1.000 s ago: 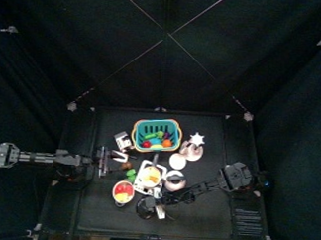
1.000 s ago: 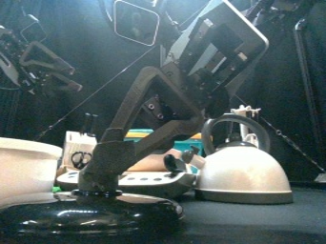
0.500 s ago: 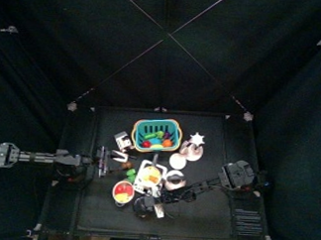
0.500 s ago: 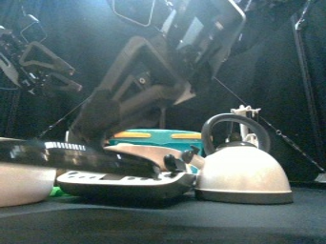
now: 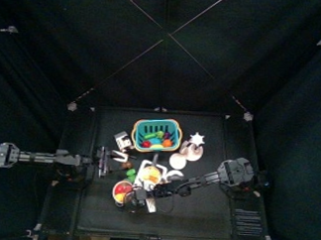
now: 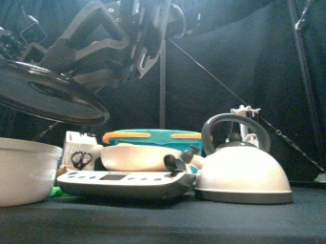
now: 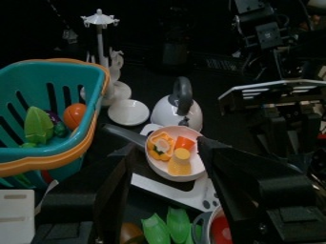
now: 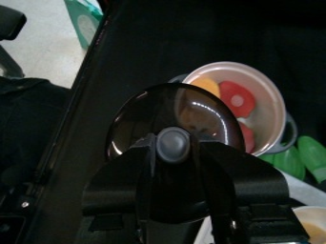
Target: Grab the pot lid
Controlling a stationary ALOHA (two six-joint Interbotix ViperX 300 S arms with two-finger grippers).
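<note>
So the right tool [image 8: 173, 191] has the pot lid [image 8: 174, 129] pinched by its pale knob, probably since that's the only graspable bit. The lid hangs tilted, clear above the table [image 6: 192, 224], so I'd call the grab basically done. The left tool is open and empty; that arm just rests off at its side.

The pot lid [image 8: 176, 133], a dark grey glossy disc with a pale grey knob at its centre, is hanging in the air above the table, clear of every surface. In the front view the pot lid [image 6: 51, 91] is sitting high at the left, tilted, its rim toward the camera and its shiny face catching streaks of light. In the right wrist view it is facing the camera nearly flat on, the knob pointing straight out and two bright reflections lying on its dark surface. From the top view it is showing only as a small dark shape near the table's front, too small to make out.
</note>
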